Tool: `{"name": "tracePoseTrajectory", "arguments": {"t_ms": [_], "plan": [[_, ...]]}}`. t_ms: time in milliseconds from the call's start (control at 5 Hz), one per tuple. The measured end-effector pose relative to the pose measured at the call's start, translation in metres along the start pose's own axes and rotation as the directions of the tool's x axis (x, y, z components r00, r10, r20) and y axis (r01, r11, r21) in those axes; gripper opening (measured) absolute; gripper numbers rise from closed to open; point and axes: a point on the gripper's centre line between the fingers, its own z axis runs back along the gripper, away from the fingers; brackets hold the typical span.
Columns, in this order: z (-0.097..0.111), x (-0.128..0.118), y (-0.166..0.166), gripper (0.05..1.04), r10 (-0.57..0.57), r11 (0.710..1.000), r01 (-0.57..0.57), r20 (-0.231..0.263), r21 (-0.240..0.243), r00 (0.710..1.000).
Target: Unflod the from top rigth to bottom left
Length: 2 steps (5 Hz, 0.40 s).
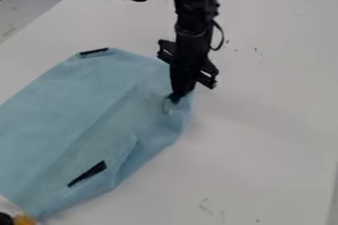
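nearest, at the lower left, a white, orange and black object (21, 217) sits by the near end of the light blue cloth (82, 113). a little farther in, a black strip (87, 173) lies slantwise on the cloth beside a rumpled fold (124, 157). the cloth spreads over the left part of the white tabletop (264, 125), its long axis running from upper right to lower left and out past the left edge. beyond the fold, the gripper (176, 96) points down at the cloth's upper-right end, its tip against the material; i can't tell whether it is open or closed, or has hold of any. most of the cloth lies down and left of it, so the coming move probably turns on that diagonal. farthest on the cloth is another dark strip (94, 51). no writing is readable.
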Motion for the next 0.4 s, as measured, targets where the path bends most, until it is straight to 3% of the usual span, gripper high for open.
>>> {"name": "tracePoseTrajectory", "arguments": {"t_ms": [200, 400], "plan": [[0.012, 0.002, -0.02, 0.063, -0.04, 0.998, 0.038, 0.035, 0.049, 0.999], [0.015, 0.012, -0.041, 0.081, -0.07, 0.997, 0.067, 0.085, 0.035, 0.994]]}}
